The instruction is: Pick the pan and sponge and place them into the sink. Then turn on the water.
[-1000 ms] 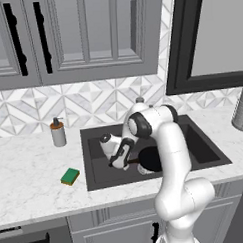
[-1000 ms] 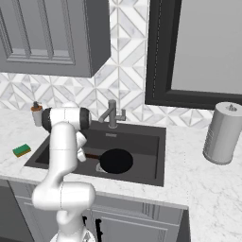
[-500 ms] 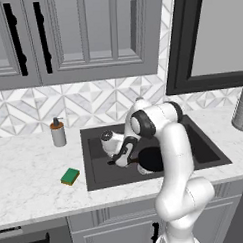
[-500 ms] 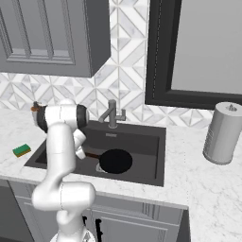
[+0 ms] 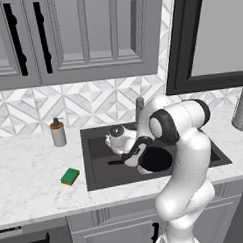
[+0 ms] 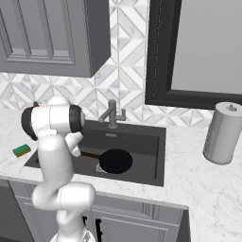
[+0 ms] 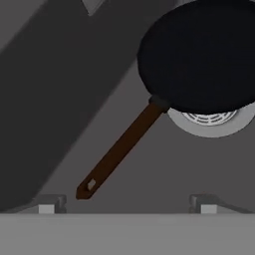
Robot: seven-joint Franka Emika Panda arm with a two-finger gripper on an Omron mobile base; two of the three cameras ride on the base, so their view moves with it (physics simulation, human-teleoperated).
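The pan point(image 7: 199, 55) lies flat on the floor of the sink point(image 5: 95, 169), its round black body covering most of the silver drain point(image 7: 211, 122), which shows as a crescent at the pan's 6 o'clock in the hand view. Its brown handle point(image 7: 119, 152) runs off toward 7 o'clock there, lying free on the grey floor.

The gripper point(image 7: 124, 201) hangs just above the handle's end with its jaws spread wide, one tip on either side at the bottom of the hand view and touching nothing. A second ago the jaws stood much closer together about the handle; since then they have opened and let the pan go.

From the left base view the gripper point(image 5: 130, 155) sits low inside the basin, at the pan's 9 o'clock, and the arm has clearly moved over the last second. From the right base view the pan point(image 6: 116, 160) rests in the middle of the sink point(image 6: 151, 142), in the same spot as before.

The sponge point(image 5: 70, 176) is on the marble counter point(image 5: 31, 192), just outside the sink's rim at 9 o'clock, unmoved. The soap bottle point(image 5: 57, 132) stands at 11 o'clock of the sponge. The faucet point(image 6: 112, 113) stands at the sink's 12 o'clock edge, and the paper towel roll point(image 6: 222, 132) is well off at 3 o'clock.
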